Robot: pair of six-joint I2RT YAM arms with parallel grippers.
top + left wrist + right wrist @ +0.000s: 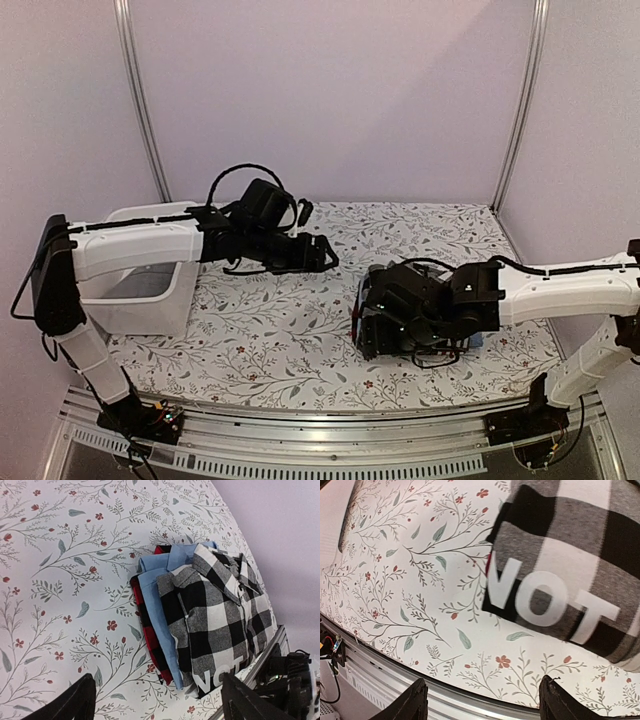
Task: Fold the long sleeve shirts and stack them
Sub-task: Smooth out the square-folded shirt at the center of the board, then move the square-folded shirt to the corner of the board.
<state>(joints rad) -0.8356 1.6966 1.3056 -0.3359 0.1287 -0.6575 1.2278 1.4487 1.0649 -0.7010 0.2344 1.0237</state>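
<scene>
Quick count here: three shirts total, so one black-and-white checked shirt (220, 620), one light blue shirt (155, 576), and one red-and-black shirt (142, 615), all making one stack. Besides that there's one white tub (140, 295) and one flowery desk (280, 340). Two arms, a left arm (130, 245) and a right arm (570, 290), with one tool each: left tool (157, 700), right tool (485, 700).

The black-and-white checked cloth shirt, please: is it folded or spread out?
Folded: the black-and-white checked cloth shirt lies as a compact rectangle atop the light blue collared shirt and red-and-black shirt.
</scene>
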